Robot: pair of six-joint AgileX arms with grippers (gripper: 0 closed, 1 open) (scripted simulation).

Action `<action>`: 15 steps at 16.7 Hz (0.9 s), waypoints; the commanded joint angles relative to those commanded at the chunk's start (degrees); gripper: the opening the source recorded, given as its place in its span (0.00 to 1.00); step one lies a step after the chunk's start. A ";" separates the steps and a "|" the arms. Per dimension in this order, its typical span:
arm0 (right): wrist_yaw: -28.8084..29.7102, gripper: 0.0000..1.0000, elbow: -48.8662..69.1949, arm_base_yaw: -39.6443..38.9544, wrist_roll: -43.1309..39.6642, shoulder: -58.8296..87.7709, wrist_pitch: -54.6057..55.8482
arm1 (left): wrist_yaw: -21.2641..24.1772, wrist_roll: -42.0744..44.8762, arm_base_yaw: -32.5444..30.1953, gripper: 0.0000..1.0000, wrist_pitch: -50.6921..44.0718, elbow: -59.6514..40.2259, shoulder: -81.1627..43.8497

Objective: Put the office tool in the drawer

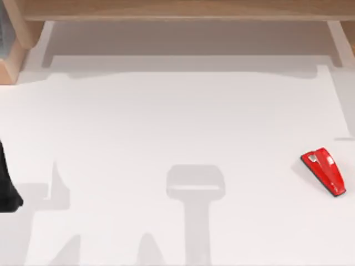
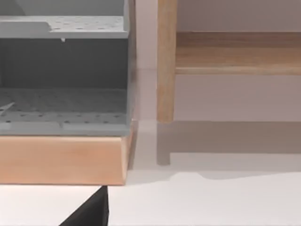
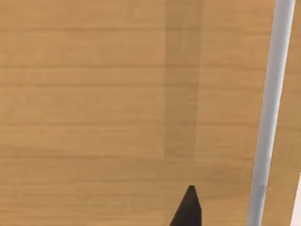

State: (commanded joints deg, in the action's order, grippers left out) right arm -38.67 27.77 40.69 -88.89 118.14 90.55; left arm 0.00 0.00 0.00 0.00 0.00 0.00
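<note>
A small glossy red wedge-shaped stapler [image 1: 324,170] lay on the white table [image 1: 166,127], far right of the left arm [image 1: 6,185]; whether either gripper was open could not be told.

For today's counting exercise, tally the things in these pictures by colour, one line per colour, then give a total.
Red: 1, the stapler
Grey: 2, the drawer unit and the long rod
Wood: 3, the shelf frame, the base under the drawer unit and the wide panel
White: 1, the table
Black: 2, the gripper fingers
Total: 9
</note>
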 joint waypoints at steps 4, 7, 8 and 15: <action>0.00 1.00 0.00 0.00 0.00 0.00 0.00 | 0.00 0.00 0.00 1.00 0.00 0.00 0.00; 0.00 1.00 0.00 0.00 0.00 0.00 0.00 | 0.00 0.00 0.00 1.00 0.00 0.00 0.00; 0.00 1.00 0.00 0.00 0.00 0.00 0.00 | 0.00 0.00 0.00 1.00 0.00 0.00 0.00; -0.79 1.00 -0.93 0.72 -0.03 -0.27 0.75 | 0.00 0.00 0.00 1.00 0.00 0.00 0.00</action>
State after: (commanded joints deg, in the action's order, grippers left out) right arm -39.45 26.84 41.41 -88.91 117.87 91.30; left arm 0.00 0.00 0.00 0.00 0.00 0.00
